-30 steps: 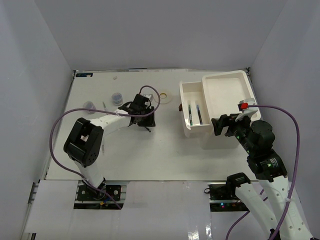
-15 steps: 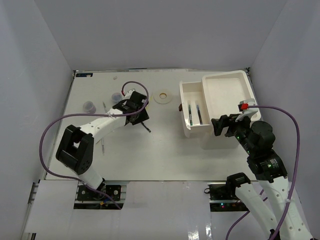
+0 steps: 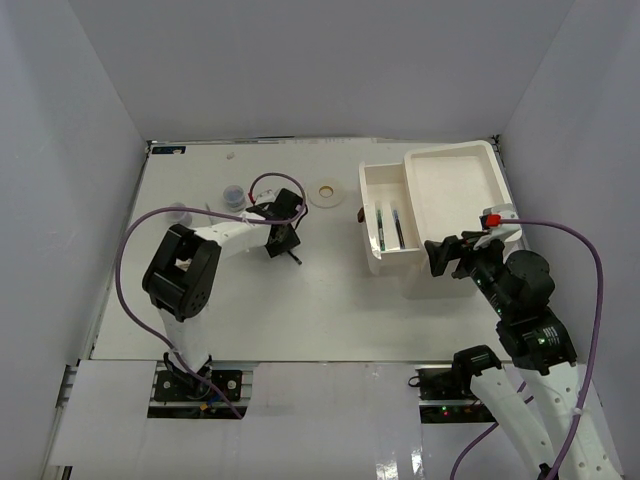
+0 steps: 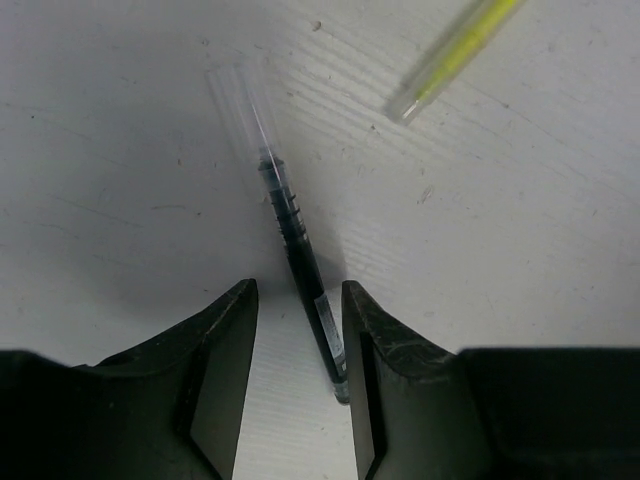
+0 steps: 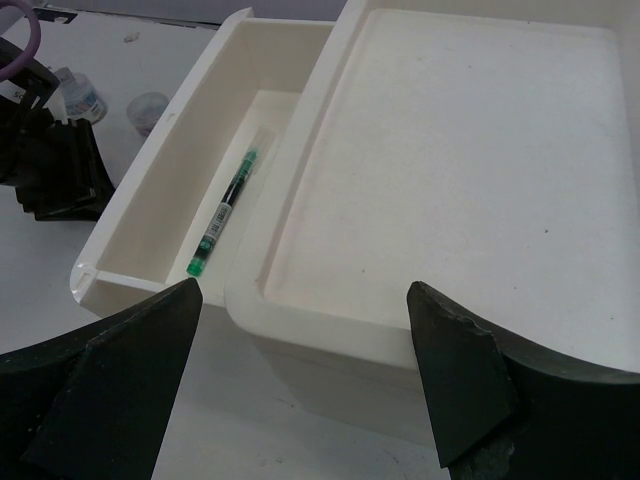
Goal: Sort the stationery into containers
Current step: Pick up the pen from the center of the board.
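The left gripper [image 4: 297, 300] straddles the dark pen [image 4: 290, 225] bottom-middle of its wrist view, jaws apart, so I'd centre it before squeezing.

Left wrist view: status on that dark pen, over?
Left pincer open, straddling dark pen, pen flat on table, not gripped. Right pincer open, facing organiser. Yellow pen lies beyond, nothing blocking.

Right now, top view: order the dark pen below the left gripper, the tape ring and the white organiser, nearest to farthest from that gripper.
1. Dark pen, between the fingers of the left gripper.
2. Tape ring, beyond it to the right.
3. White organiser, farthest, off to the right.
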{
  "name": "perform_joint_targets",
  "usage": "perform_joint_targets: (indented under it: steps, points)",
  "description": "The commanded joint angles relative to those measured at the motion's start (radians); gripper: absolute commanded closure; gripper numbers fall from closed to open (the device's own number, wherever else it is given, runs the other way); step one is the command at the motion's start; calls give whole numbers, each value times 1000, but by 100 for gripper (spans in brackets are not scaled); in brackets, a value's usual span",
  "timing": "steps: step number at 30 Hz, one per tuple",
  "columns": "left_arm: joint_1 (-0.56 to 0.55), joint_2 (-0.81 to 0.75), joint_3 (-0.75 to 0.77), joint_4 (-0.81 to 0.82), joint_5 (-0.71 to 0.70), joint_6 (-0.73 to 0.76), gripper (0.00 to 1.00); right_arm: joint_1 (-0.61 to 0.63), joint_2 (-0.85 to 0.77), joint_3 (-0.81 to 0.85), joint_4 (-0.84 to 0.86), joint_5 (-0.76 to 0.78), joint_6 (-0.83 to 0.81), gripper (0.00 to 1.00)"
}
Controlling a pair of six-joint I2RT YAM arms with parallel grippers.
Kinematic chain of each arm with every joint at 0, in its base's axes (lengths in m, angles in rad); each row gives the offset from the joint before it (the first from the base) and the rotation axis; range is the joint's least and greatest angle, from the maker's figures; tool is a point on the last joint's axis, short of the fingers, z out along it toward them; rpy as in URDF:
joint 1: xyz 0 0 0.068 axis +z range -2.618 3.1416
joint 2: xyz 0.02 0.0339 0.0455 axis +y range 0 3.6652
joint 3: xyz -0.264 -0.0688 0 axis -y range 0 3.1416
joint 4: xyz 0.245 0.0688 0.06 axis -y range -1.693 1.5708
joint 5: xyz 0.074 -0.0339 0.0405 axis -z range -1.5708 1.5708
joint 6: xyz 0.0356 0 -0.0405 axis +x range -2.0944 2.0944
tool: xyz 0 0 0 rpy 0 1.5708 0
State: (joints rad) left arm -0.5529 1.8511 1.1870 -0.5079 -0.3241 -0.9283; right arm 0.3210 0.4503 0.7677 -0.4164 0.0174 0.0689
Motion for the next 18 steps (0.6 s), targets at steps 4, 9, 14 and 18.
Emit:
perform_joint_targets:
  steps: [4,9,14,18]
  points:
    - [5,30,8,-11,-20,-29,59,3,-10,-25,-56,15,-1,10]
    - [5,-18,-46,-14,-24,-14,77,1,-5,-24,-53,15,-4,10]
    - [5,-117,-84,-15,37,57,90,3,5,-16,-53,9,-3,10]
    - [5,-281,-64,-1,141,141,95,1,24,-2,-51,4,-3,10]
